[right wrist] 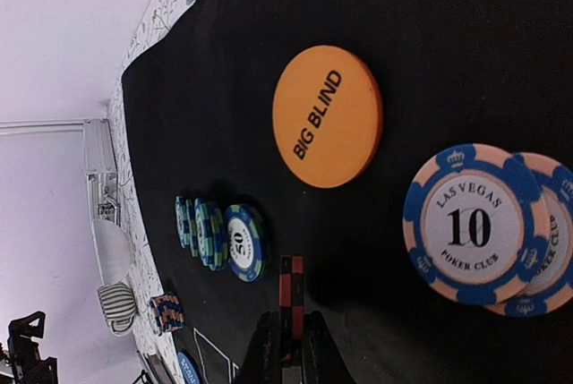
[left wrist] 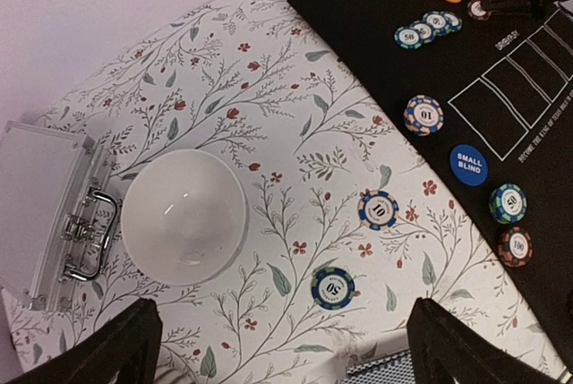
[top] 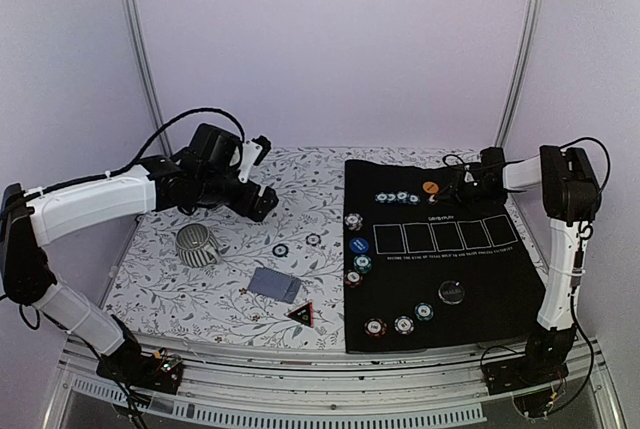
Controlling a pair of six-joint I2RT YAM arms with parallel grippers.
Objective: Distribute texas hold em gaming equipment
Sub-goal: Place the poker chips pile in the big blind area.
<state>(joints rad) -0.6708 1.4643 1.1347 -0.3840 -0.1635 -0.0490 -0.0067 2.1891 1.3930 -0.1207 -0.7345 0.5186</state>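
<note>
1. My right hand [right wrist: 291, 348] is clamped on a red-and-black chip [right wrist: 291, 290]. The chip is held on edge, striped rim showing, over the far end of the black mat [right wrist: 466, 26].
2. Key relation: the BIG BLIND button [right wrist: 329, 115] lies just on its far side, and two overlapping 10 chips [right wrist: 473, 223] sit just to the right. Bare mat is on the near-left.
3. The chip probably needs tipping flat before release.
4. My left hand [left wrist: 285, 330] is spread wide and empty above the floral bench [left wrist: 224, 71]. It is the nearer arm for the loose 50 chip [left wrist: 332, 287].

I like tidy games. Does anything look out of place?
Yes: a 10 chip and a darker chip lie on the flowery cloth, off the black mat where the other chips sit.
</note>
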